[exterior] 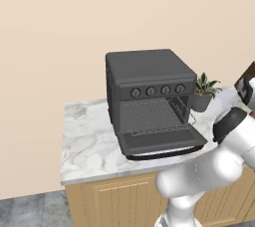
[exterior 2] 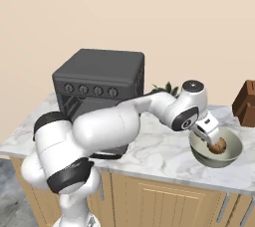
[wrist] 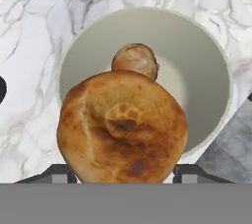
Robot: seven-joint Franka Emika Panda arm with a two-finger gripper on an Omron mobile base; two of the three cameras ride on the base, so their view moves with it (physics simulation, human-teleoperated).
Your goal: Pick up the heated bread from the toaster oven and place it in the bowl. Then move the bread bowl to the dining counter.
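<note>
While left base view shows toaster oven (exterior: 149,99) door down, hand view shows claw (wrist: 121,174) gripping bread (wrist: 122,127) over bowl (wrist: 206,61).

Glossy white rounded arm (exterior 2: 104,129) segments; dark grey joint bands — black wrist cap

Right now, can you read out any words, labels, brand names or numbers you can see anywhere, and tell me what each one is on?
None: no readable text anywhere.
Toaster oven: its four knobs carry no legible markings; too small to tell.
Bowl, bread and marble counter: no print or labels.
</note>
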